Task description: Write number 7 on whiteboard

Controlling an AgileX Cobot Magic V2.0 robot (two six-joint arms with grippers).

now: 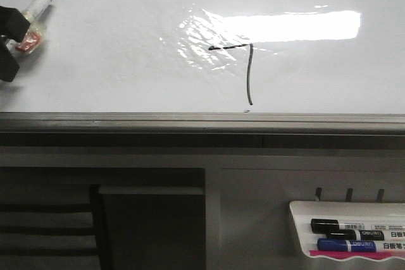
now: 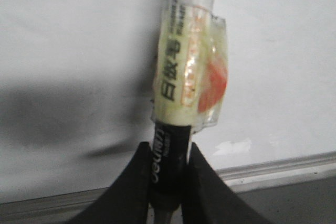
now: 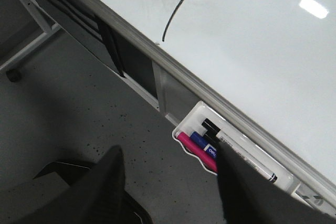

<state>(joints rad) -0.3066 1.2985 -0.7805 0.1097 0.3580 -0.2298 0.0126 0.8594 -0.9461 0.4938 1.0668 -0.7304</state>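
At the far left edge of the front view, the left gripper [image 1: 7, 42] is clamping a marker [image 1: 35, 17], its black fingers [image 2: 137, 182] pressing on either side of the dark barrel while a taped yellowish wrap with a red patch is showing higher up the pen. The marker's upper end is pointing toward the upper right. The right gripper [image 3: 168, 192] is hanging with its jaws spread apart and nothing between them, low in its own wrist view. At the lower right of the front view, a white marker tray [image 1: 300, 226] is holding a black pen [image 1: 345, 226], a blue pen [image 1: 348, 245] and a pink item [image 1: 354, 255]. The number 7 [image 1: 249, 71] is sitting right of centre on the board, its short wavy top stroke lying across bright glare, its longer curved downstroke ending just above the grey edge rail [image 1: 202, 118].
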